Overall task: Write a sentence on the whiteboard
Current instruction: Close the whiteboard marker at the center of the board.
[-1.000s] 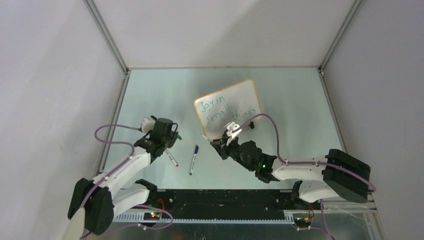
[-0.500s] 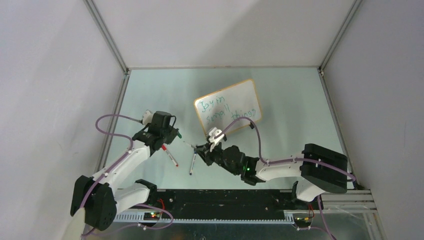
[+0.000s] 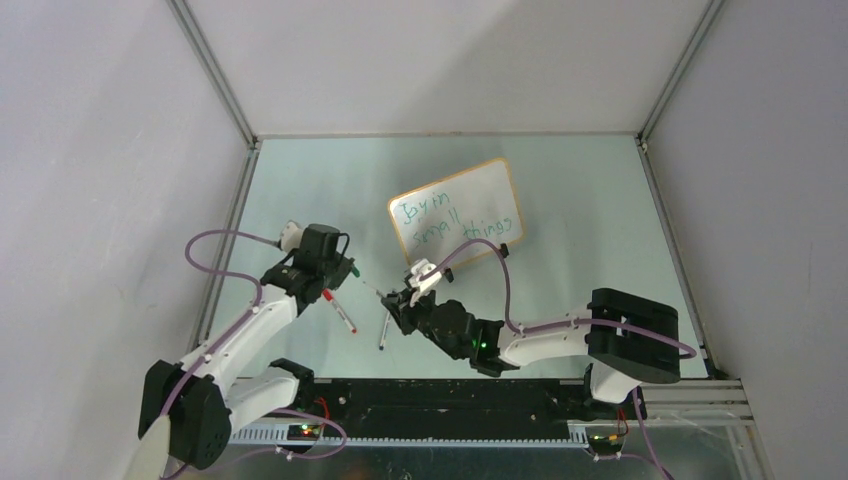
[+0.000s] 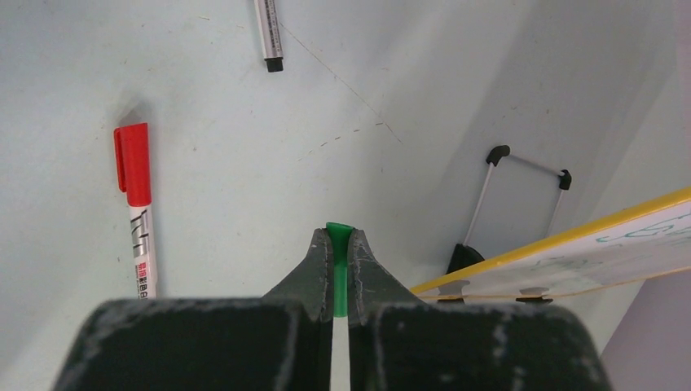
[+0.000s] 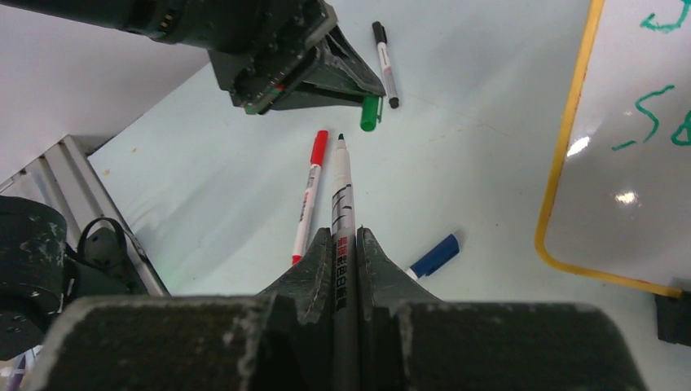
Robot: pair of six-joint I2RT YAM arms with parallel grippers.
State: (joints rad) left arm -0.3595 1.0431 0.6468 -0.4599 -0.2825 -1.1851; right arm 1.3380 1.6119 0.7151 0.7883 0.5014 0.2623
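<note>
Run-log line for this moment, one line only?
left gripper: shut on green cap | right gripper: shut on uncapped marker | sentence: on whiteboard

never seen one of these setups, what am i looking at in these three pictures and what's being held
Two robot arms bolted to a table, each ending in a two-finger gripper. One picture looks down from overhead; the other two come from wrist cameras. The left gripper is shut on a green cap. The right gripper is shut on an uncapped pen, tip aimed toward that cap. A whiteboard stands on the table with green writing. A red marker, a blue marker and a black-capped marker lie loose.
</note>
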